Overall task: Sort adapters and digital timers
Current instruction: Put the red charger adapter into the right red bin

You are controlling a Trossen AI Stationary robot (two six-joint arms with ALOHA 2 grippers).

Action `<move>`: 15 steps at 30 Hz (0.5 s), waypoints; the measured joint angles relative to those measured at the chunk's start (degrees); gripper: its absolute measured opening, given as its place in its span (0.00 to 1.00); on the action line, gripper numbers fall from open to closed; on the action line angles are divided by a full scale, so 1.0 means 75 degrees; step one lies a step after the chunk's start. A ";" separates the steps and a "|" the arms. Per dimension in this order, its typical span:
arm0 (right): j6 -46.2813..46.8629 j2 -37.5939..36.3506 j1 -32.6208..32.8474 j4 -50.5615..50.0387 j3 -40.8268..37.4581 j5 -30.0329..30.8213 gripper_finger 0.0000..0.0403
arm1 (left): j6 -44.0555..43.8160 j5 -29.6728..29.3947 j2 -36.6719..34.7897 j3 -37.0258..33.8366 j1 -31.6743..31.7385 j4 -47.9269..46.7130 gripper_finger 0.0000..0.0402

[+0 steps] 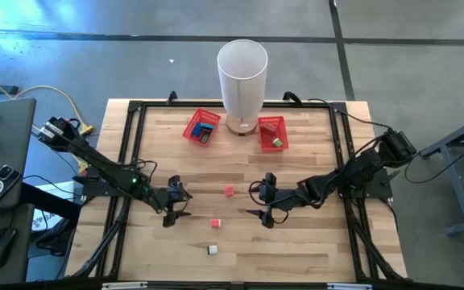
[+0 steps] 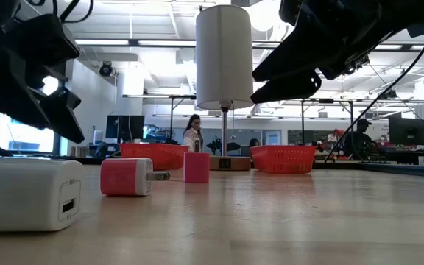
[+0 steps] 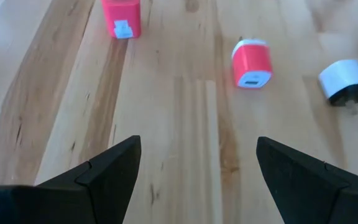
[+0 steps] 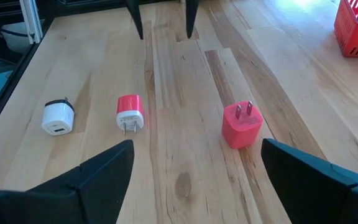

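Three small plug adapters lie loose on the wooden table [image 1: 312, 242], none of them sorted yet: a pink one [image 1: 229, 191] near the middle of the overhead frame, a red-and-white one [image 1: 215, 222] just below it, and a white one [image 1: 213, 250] lower still, toward the bottom centre. Two red baskets wait at the top of the overhead frame on either side of a white table lamp [image 1: 242, 76]; the left basket [image 1: 202, 126] holds something blue and dark, and the right basket [image 1: 271, 133] holds a small greenish item (too small to identify). The left gripper [image 1: 175, 201] hovers left of centre and the right gripper [image 1: 264, 201] hovers right of centre, with the loose adapters between them. Both sets of jaws stand spread wide and carry nothing, which each wrist view confirms, showing bare wood between the dark fingers. Judging from this layout, the work is at a stage before a pick, with the left arm moving low over the table and the right arm still. The next move likely calls for one gripper to descend over the nearest adapter, straddle its body with the fingers, close, and then carry it up to whichever basket matches its kind.
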 joint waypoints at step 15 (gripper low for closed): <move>0.0000 0.0000 0.0000 -0.0003 0.0000 -0.0007 0.84 | 0.0361 -0.0061 0.1851 0.0023 0.0015 0.0091 0.78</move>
